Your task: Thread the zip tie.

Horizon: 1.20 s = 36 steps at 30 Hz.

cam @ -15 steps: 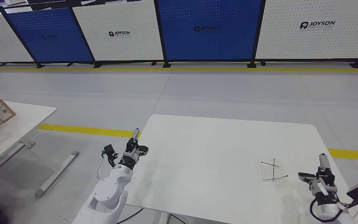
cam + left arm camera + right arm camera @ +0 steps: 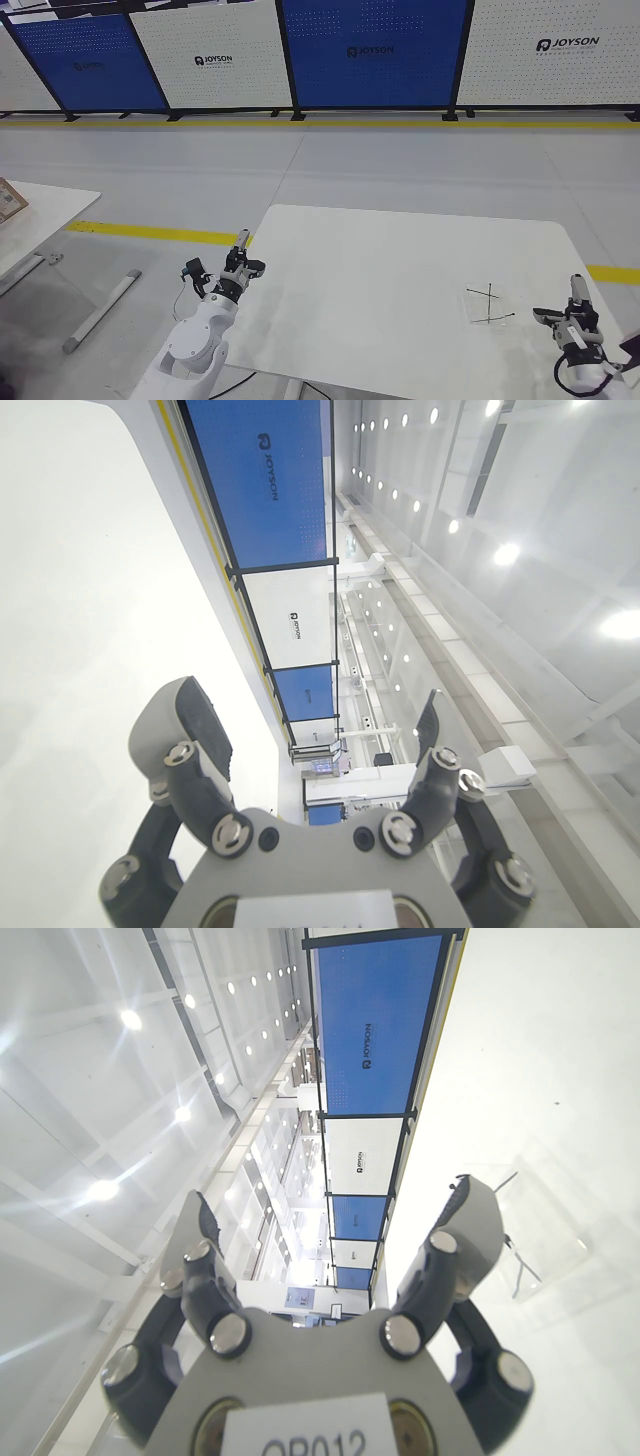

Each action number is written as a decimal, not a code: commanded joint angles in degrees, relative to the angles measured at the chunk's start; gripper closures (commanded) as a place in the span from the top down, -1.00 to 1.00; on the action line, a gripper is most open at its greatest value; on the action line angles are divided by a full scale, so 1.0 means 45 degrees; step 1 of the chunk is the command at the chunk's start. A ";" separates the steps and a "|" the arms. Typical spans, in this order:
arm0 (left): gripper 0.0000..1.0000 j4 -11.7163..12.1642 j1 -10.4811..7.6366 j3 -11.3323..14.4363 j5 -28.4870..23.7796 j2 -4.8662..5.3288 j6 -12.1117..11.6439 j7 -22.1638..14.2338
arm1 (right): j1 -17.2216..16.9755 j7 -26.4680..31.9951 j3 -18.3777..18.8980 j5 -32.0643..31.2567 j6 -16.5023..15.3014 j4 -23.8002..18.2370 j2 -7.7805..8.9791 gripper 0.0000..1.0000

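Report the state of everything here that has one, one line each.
left gripper: open, empty, at an edge of the white table.
right gripper: open, empty, near the clear tray but not touching it.
zip ties: lying crossed in the clear tray, not held; too small to tell whether any is threaded.
clear tray: flat on the white table.

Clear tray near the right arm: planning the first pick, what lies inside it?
Thin black zip ties lie crossed inside the clear tray; nothing else shows. In the right wrist view a finger of the right gripper covers part of it.
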 commanded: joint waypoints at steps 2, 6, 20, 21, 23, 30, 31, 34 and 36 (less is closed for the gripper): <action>1.00 0.0000 0.0000 0.0000 0.0000 0.0000 0.0000 0.0000 | 0.0000 0.0000 0.0000 0.0000 0.0000 0.0000 0.0000 1.00; 1.00 0.0000 0.0000 0.0000 0.0000 0.0000 0.0000 0.0000 | 0.0000 0.0000 0.0000 0.0000 0.0000 0.0000 0.0000 0.57; 1.00 0.0000 0.0000 0.0000 0.0000 0.0000 0.0000 0.0000 | 0.0038 0.0055 0.0018 -0.0041 0.0003 0.0041 -0.0002 1.00; 1.00 0.0000 0.0000 0.0000 0.0000 0.0000 0.0000 0.0000 | 0.0112 0.0237 0.0099 -0.0058 0.0009 0.0123 0.0002 1.00; 1.00 0.0000 0.0000 0.0000 0.0000 0.0000 0.0000 0.0000 | 0.0211 0.0817 0.0258 -0.0045 0.0052 0.0242 0.0028 1.00; 1.00 0.0000 0.0000 0.0000 0.0000 0.0000 0.0000 0.0000 | 0.0756 0.4611 0.1125 0.0447 0.0622 0.0700 0.0248 1.00; 1.00 0.0000 0.0000 0.0000 0.0000 0.0000 0.0000 0.0000 | 0.0917 0.5735 0.1221 0.0482 0.0770 0.0828 0.0317 1.00; 1.00 0.0000 0.0000 0.0000 0.0000 0.0000 0.0000 0.0000 | 0.1265 0.7522 0.1480 -0.0196 0.0900 0.1218 0.0487 1.00; 1.00 0.0000 0.0000 0.0000 0.0000 0.0000 0.0000 0.0000 | 0.1298 0.7638 0.1498 -0.0289 0.0910 0.1256 0.0502 1.00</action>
